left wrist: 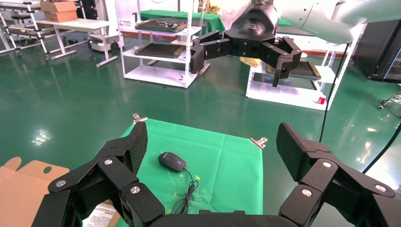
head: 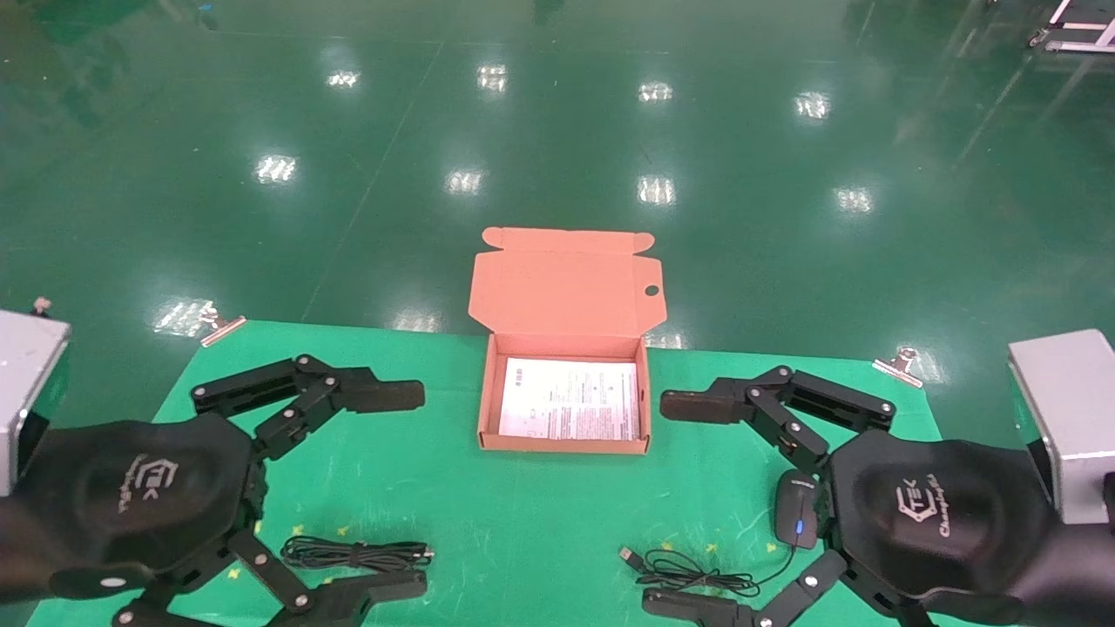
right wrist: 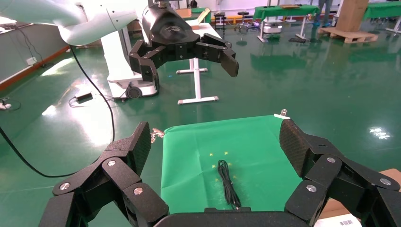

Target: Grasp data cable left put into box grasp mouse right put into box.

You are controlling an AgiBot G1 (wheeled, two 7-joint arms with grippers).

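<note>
A green cloth (head: 540, 514) covers the worktop, pinned at its two far corners by metal clips (head: 897, 364). Grey metal housings (head: 1067, 409) stand off the left and right edges, and glossy green floor lies beyond.

The box (head: 564, 348), smooth orange-brown cardboard, sits at the middle of the far edge. Its hinged lid stands open, tilted away past that edge, with a round hole near one corner, and a white printed sheet (head: 571, 399) lies flat inside. Nothing stands between it and either item.

The data cable (head: 357, 552), a long narrow black bundle tied at its middle, lies near the front edge on the left. The left gripper (head: 396, 492) hangs above it, its black jointed fingers spread wide and holding nothing.

The mouse (head: 796, 509), a small glossy black oval with a blue mark, rests toward the right edge, its thin cord (head: 688, 570) looping loosely toward the front edge and ending in a USB plug. The right gripper (head: 675, 505) hovers over it, spread just as wide and empty, its palm overlapping the mouse's right side in the head view.
</note>
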